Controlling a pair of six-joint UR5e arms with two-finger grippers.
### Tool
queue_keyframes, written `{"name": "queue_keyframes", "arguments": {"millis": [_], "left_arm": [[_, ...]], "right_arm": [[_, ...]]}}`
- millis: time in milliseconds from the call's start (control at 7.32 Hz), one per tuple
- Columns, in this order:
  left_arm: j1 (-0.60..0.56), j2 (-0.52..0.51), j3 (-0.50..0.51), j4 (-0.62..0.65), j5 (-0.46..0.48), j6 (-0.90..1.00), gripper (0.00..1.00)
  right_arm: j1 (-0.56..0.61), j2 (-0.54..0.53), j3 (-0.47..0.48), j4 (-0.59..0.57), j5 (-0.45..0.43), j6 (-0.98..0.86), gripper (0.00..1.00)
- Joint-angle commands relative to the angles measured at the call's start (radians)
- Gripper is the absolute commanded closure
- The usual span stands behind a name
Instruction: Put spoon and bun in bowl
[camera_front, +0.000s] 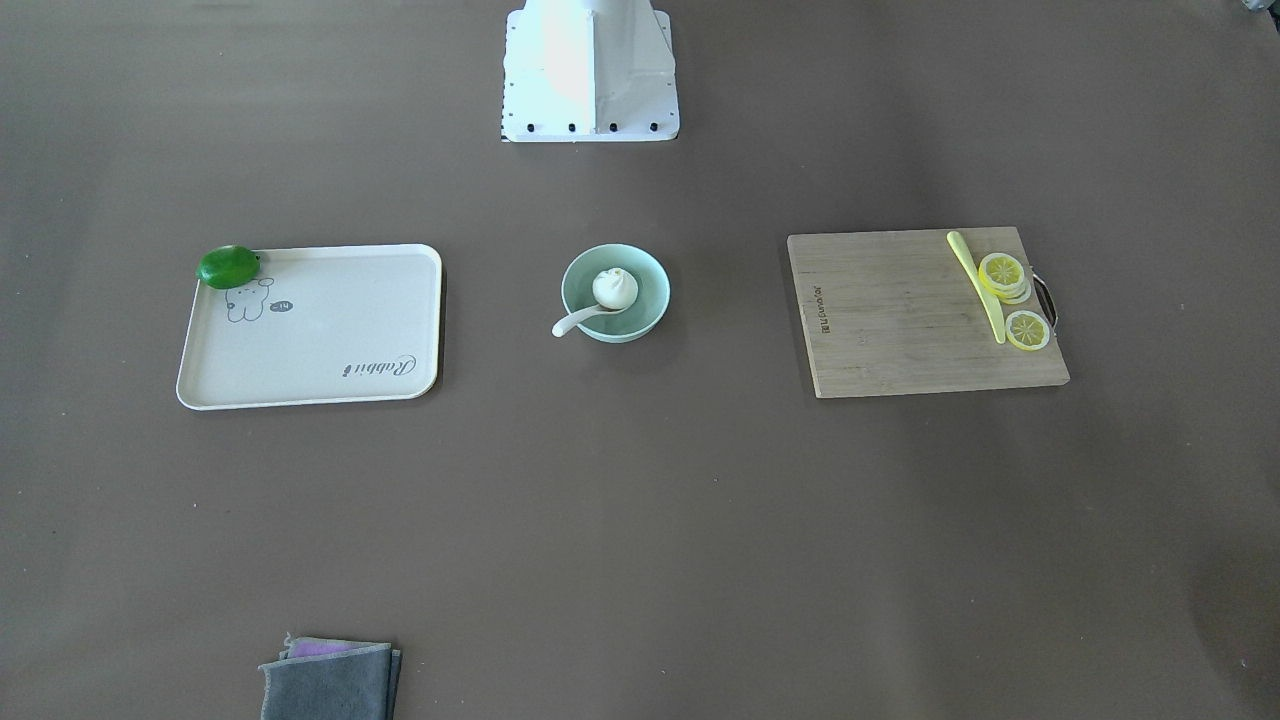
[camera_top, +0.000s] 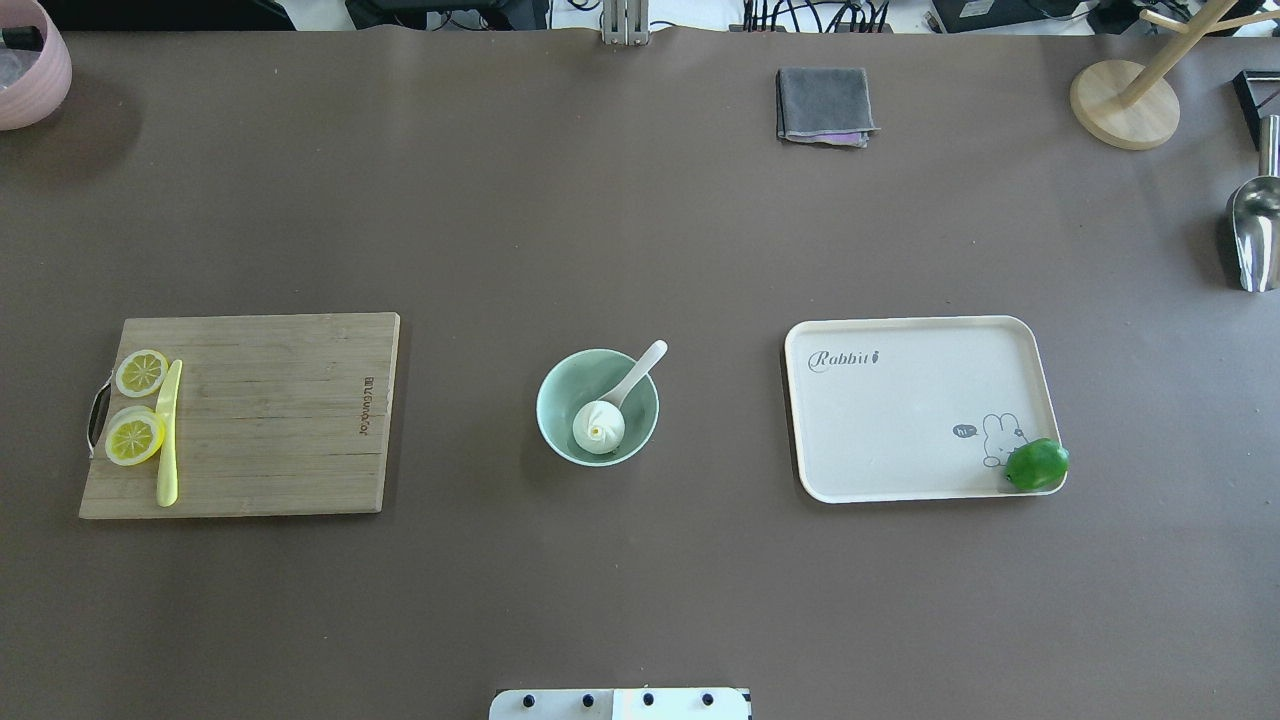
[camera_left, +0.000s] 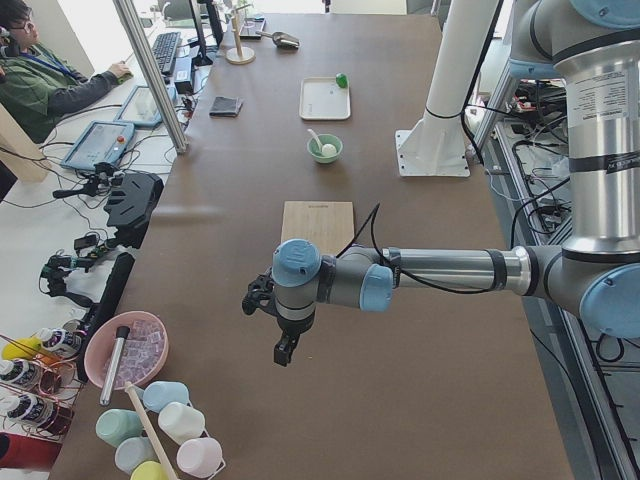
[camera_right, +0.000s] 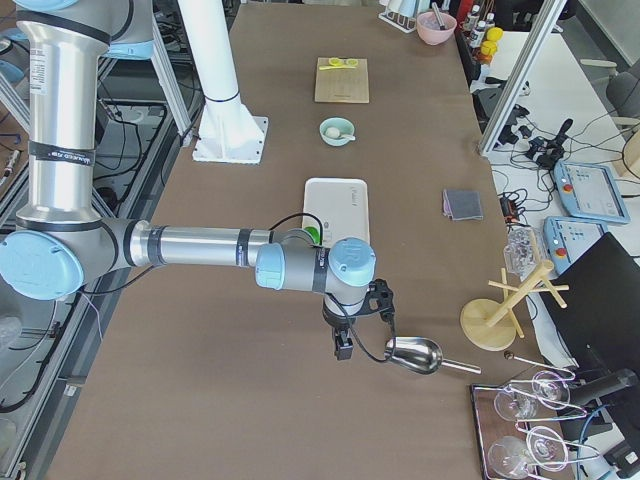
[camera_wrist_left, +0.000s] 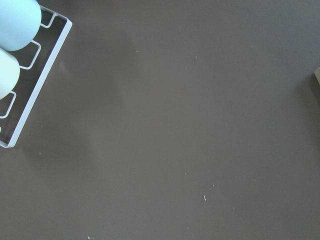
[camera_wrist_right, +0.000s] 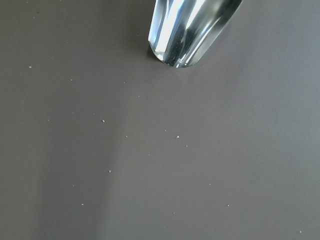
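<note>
Cream tray (camera_top: 900, 430) lettered "Rabbit", well apart from the bowl (camera_top: 556, 396)

Left arm (camera_left: 440, 268) and right arm (camera_right: 195, 245): bare silver tubular links joined by round housings with pale blue end caps (camera_left: 297, 262). A thin black cable (camera_left: 374, 225) runs along each forearm. Upper links carry a printed label (camera_left: 603, 95); the text is illegible. Left hand (camera_left: 284, 350) and right hand (camera_right: 343, 345): black, apparently slim-fingered. White column pedestal (camera_left: 455, 80) on a white base plate (camera_front: 590, 110), with a row of dark screws (camera_front: 572, 127) along its edge.
</note>
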Motion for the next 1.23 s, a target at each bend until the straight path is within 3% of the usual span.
{"name": "queue_keyframes", "arguments": {"millis": [0, 410, 1094], "left_arm": [[-0.008, -0.028, -0.069, 0.232, 0.0, 0.001, 0.02], [-0.008, -0.013, -0.126, 0.241, -0.001, 0.013, 0.02], [-0.008, -0.014, -0.131, 0.241, -0.004, 0.013, 0.02]], "right_arm": [[0.0, 0.0, 0.0, 0.0, 0.0, 0.0, 0.0], [0.0, 0.0, 0.0, 0.0, 0.0, 0.0, 0.0], [0.0, 0.0, 0.0, 0.0, 0.0, 0.001, 0.0]]}}
